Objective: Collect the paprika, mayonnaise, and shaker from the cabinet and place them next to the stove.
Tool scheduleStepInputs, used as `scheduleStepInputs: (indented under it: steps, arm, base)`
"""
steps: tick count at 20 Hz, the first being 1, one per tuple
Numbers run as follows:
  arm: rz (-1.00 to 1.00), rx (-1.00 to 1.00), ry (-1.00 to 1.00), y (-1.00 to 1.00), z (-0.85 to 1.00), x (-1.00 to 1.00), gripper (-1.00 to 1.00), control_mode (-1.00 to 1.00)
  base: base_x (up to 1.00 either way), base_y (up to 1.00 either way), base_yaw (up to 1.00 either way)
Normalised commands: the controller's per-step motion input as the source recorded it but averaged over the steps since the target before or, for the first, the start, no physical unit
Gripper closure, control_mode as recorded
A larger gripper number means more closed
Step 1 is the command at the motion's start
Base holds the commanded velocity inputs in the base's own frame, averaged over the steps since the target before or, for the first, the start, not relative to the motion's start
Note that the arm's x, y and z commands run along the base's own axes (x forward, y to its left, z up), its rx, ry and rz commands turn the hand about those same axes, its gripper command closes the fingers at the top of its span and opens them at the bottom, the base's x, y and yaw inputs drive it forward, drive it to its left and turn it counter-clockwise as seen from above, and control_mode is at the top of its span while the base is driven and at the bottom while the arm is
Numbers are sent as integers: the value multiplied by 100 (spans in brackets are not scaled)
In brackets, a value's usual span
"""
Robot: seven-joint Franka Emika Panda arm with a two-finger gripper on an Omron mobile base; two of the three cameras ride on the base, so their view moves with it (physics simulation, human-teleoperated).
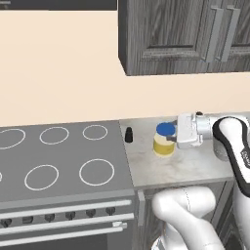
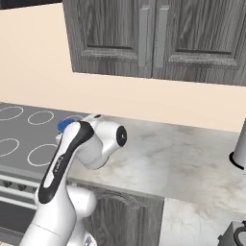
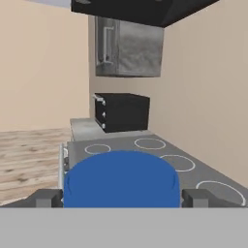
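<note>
The mayonnaise, a pale yellow jar with a blue lid, stands upright on the counter just right of the stove. My gripper reaches in level from the right and is closed on the jar, with a finger on each side of it. In the hand view the blue lid sits between the two fingertips, with no real gap on either side. The small black shaker stands at the stove's right edge, left of the jar. The blue lid peeks out behind my arm. The paprika and the cabinet are out of view.
Dark grey panelled wall units with bar handles hang above the marble counter. A black toaster oven stands beyond the far end of the stove. A grey object stands at the counter's far right.
</note>
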Motion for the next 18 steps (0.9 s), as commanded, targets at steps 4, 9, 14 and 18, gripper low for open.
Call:
scheduleStepInputs:
  steps: [4, 9, 14, 18]
  arm:
    - [8, 0, 0, 2, -42, 69, 100, -100]
    - [2, 0, 0, 5, -42, 63, 100, -100]
    - [1, 0, 2, 0, -40, 56, 100, -100]
    - [1, 0, 6, 4, -27, 56, 100, -100]
  base:
    - [0, 0, 0]
    - [0, 0, 0]
    - [0, 0, 0]
    - [0, 0, 0]
